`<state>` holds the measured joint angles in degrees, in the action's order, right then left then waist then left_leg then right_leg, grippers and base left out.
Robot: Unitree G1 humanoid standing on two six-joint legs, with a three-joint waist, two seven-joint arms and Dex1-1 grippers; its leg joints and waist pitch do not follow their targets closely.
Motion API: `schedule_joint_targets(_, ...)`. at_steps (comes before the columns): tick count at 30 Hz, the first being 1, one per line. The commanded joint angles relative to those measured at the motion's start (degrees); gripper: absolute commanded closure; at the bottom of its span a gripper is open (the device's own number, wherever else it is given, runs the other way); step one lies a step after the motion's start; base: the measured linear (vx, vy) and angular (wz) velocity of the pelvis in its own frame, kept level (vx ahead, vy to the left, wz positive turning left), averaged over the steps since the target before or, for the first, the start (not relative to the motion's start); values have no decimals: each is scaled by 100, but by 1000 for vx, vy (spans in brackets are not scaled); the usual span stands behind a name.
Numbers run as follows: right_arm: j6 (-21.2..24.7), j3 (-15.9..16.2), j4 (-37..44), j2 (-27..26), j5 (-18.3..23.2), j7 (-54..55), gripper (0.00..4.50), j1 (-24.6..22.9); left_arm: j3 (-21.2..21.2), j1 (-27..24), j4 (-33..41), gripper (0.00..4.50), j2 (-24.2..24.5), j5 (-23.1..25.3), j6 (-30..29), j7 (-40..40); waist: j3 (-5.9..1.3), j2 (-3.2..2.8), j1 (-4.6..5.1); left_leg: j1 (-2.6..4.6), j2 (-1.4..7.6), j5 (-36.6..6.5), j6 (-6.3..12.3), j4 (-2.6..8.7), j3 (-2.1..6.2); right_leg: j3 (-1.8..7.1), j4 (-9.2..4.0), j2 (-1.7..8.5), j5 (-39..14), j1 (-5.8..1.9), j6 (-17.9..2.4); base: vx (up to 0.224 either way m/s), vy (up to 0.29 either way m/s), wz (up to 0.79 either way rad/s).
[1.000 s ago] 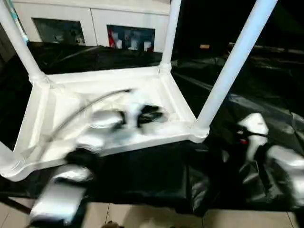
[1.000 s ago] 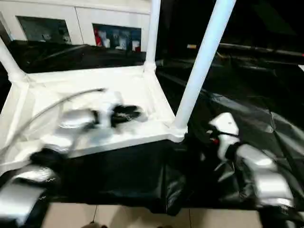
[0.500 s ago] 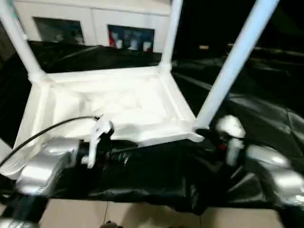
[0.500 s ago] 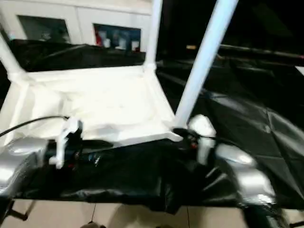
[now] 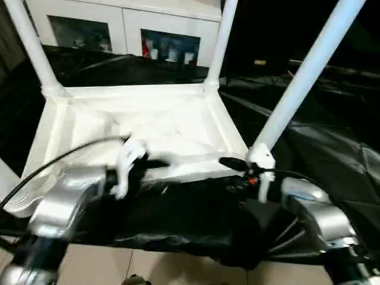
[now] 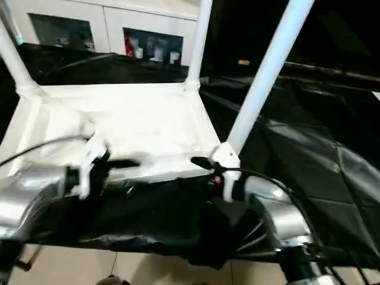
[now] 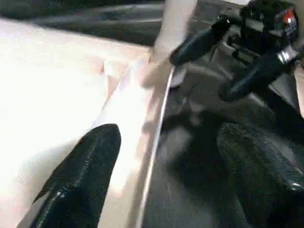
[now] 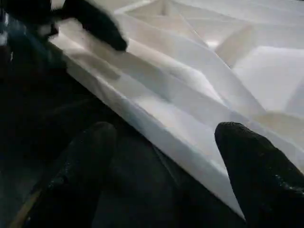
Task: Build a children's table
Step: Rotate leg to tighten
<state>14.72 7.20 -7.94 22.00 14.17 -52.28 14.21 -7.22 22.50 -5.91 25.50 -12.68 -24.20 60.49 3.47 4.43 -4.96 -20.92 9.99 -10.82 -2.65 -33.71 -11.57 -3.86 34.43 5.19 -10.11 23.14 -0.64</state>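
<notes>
- Tabletop [image 5: 148, 127] lies upside down on the black-covered surface [image 5: 332, 142], legs [image 5: 300, 80] seated in the corner sockets and pointing up.
- Step, as judged: grip the near rim w/ both hands to flip or lift. Seat one finger inside the rim, one outside, then close evenly.
- Left hand [image 7: 166, 161]: fingers wide, straddling the near rim, holding nothing.
- Right hand [image 8: 166, 156]: fingers wide, straddling the same rim next to the near corner leg, holding nothing.
- Both forearms reach in low, approx. level.
</notes>
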Motion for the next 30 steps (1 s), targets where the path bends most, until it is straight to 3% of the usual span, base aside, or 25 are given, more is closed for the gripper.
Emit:
schedule_joint_targets(1,110,-243,378,327,110,-58,77,-221,-240,413,-358,51,-233,182,143,-34,-375,-165,24,118,320,-1198,-42,415,146,310,-392,321,-941,-275,-1038,0,0,0)
schedule_joint_targets(3,213,-412,655,572,125,-46,77,-445,-400,768,-731,29,-475,274,220,-67,-374,-191,9,122,320,-1211,-18,414,149,309,-403,315,-880,-281,-1049,0,0,0)
schedule_joint_targets(5,270,-563,813,742,130,-19,77,-605,-567,1010,-1078,21,-653,373,364,-74,-391,-217,8,60,303,-1104,78,392,173,294,-370,337,-781,-340,-1110,0,0,0)
schedule_joint_targets(6,282,-706,891,869,129,5,77,-725,-725,1178,-1324,12,-798,471,421,-58,-393,-181,6,54,291,-1080,161,369,168,292,-399,341,-940,-341,-1054,0,0,0)
schedule_joint_targets(8,279,-987,909,1039,135,86,77,-859,-954,1489,-1817,5,-1090,700,428,-246,-399,-174,-3,34,289,-1002,252,353,166,288,-417,358,-1136,-348,-1032,0,0,0)
schedule_joint_targets(9,278,-992,908,1042,134,88,77,-861,-958,1495,-1827,5,-1096,704,426,-251,-392,-427,-10,42,281,-1029,228,353,183,289,-423,366,-1195,-332,-1046,0,0,0)
schedule_joint_targets(10,265,-1089,880,1090,122,139,77,-881,-1021,1611,-2033,5,-1203,802,454,-358,-403,-257,41,48,283,-1109,260,331,166,266,-458,332,-1204,-341,-1053,0,0,0)
schedule_joint_targets(11,265,-1122,865,1103,112,172,77,-883,-1047,1651,-2112,5,-1235,848,491,-399,-405,-271,44,27,258,-1086,320,326,161,251,-477,323,-1355,-351,-1006,0,0,0)
schedule_joint_targets(12,315,-1233,771,1174,50,354,77,-863,-1127,1829,-2472,5,-1378,1034,632,-596,-408,-330,64,-2,254,-1053,364,324,183,242,-467,344,-1508,-374,-981,0,0,0)
schedule_joint_targets(13,357,-1294,707,1230,-13,502,77,-850,-1170,1958,-2734,5,-1481,1147,709,-726,-420,-336,88,33,233,-1024,394,291,160,230,-524,307,-1658,-331,-903,0,0,0)
schedule_joint_targets(14,363,-1303,697,1239,-24,525,77,-848,-1176,1979,-2775,5,-1497,1163,720,-745,-428,-327,84,37,230,-992,409,288,164,229,-524,307,-1637,-336,-907,0,0,0)
schedule_joint_targets(16,403,-1365,617,1272,-114,736,77,-810,-1198,2186,-3201,5,-1625,1254,815,-903,-416,-345,102,-17,220,-901,470,290,166,213,-513,296,-1598,-355,-916,0,0,0)
schedule_joint_targets(17,428,-1383,608,1263,-128,790,77,-786,-1184,2378,-3591,5,-1723,1321,846,-1119,-437,-356,103,5,206,-910,503,271,161,198,-527,290,-1681,-346,-874,0,0,0)
schedule_joint_targets(19,434,-1370,617,1245,-134,796,77,-767,-1143,2551,-3945,32,-1813,1369,828,-1359,-447,-345,131,-29,215,-846,586,270,174,185,-503,285,-1461,-363,-934,0,0,0)
schedule_joint_targets(24,408,-1268,557,1197,-161,833,77,-680,-1102,2762,-4388,72,-1909,1440,676,-1520,-460,-339,119,-7,239,-778,732,257,165,187,-475,309,-1220,-354,-1139,0,0,0)
schedule_joint_targets(30,316,-1096,334,1103,-280,916,77,-496,-977,2857,-4818,120,-2078,1316,751,-1322,-439,-324,118,0,236,-934,683,266,165,173,-512,325,-1570,-346,-1104,0,0,0)
